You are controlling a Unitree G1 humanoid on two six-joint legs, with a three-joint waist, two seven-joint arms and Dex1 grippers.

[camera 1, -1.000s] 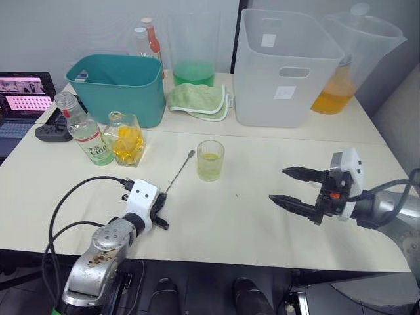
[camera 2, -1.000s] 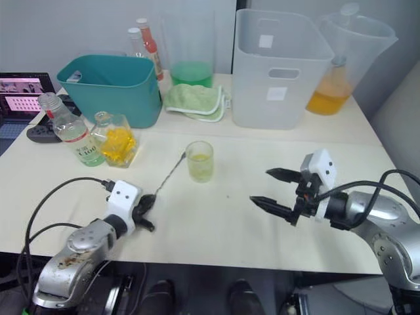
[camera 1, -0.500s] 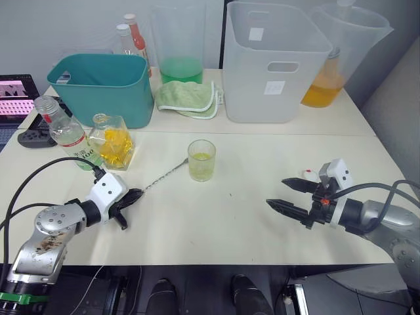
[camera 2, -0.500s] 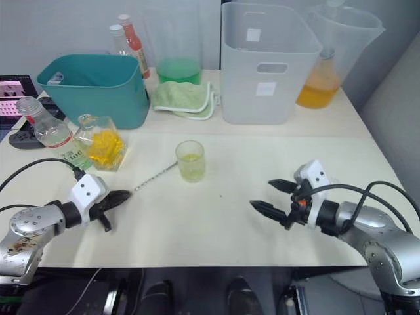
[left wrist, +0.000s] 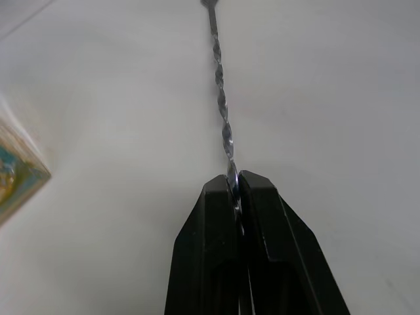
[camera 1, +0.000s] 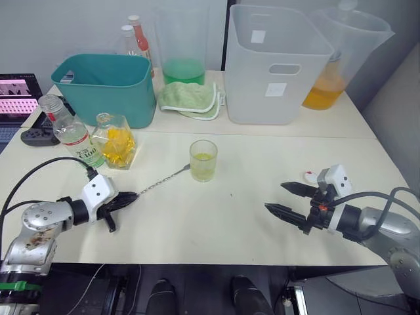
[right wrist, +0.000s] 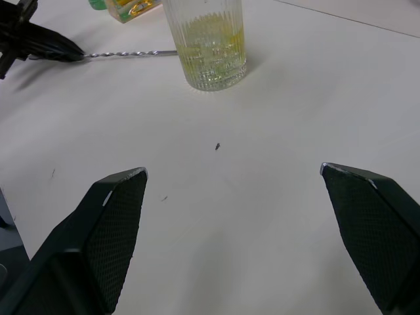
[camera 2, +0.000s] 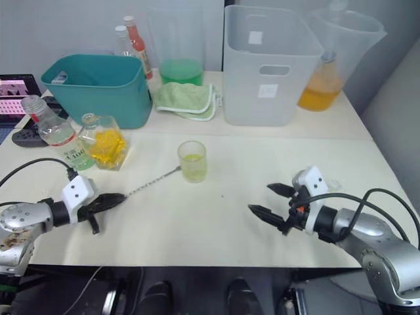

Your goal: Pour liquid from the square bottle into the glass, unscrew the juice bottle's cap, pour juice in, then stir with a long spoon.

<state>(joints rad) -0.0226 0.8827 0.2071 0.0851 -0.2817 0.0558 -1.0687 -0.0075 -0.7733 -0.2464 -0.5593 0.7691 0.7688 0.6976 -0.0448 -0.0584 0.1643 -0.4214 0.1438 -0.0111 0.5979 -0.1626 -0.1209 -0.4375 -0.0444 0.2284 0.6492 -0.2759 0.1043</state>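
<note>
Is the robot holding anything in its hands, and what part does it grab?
The left gripper pinches the long spoon at one end of its twisted stem. The right gripper is open and holds nothing.

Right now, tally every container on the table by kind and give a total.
Bottles: 4 (juice bottle, square bottle, two white-capped bottles)
Glass: 1
Pitchers: 2 (green pitcher, orange pitcher)
Bins: 2 (teal bin, white bin)
Total: 9
</note>
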